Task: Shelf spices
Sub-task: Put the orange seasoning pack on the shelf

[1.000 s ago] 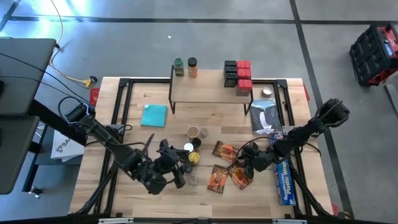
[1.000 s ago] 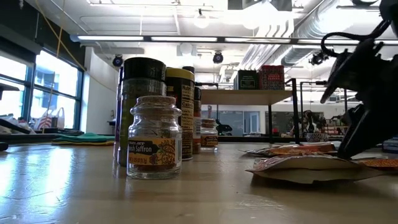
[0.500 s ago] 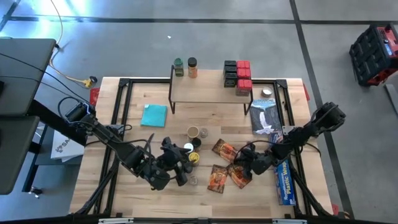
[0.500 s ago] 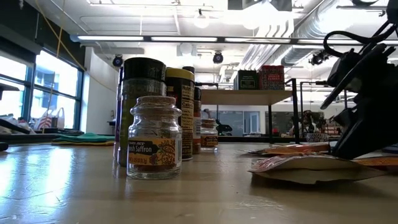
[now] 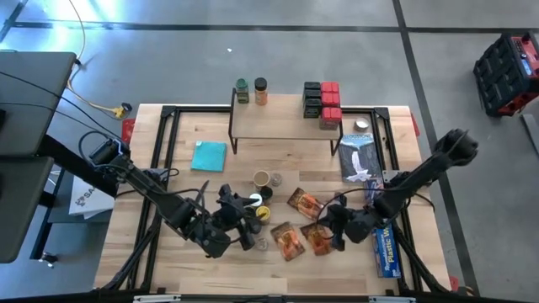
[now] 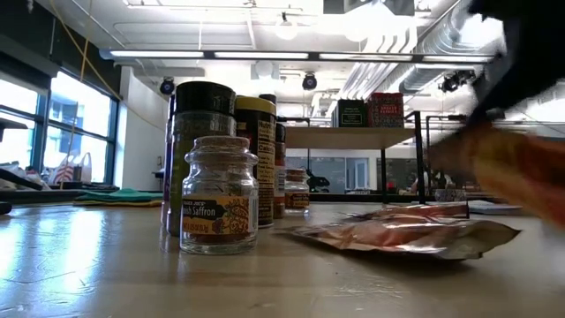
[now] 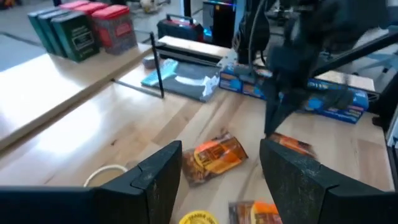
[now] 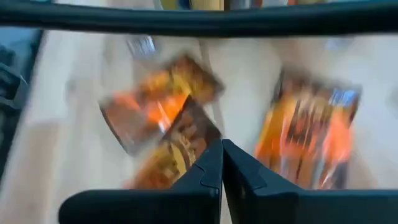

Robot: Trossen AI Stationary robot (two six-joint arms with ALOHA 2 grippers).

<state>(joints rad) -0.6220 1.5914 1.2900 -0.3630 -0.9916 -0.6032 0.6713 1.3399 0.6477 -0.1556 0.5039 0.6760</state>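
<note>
Two packets (image 5: 305, 223) lie mid-desk (image 5: 194, 187), right of the jars (image 5: 261, 200); boxes (image 5: 322, 103) stand on the shelf (image 5: 282, 122). The right claw (image 5: 337, 236) sits pinched together at a third, lifted packet's edge. The left claw (image 5: 245, 227), half open, hovers beside the jars.

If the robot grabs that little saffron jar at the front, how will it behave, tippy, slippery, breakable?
The saffron jar looks like clear glass, so probably smooth to grip and breakable if dropped. It is squat with a wide base, so it should stand steady rather than tip. Its round body would likely roll if knocked onto its side.
</note>
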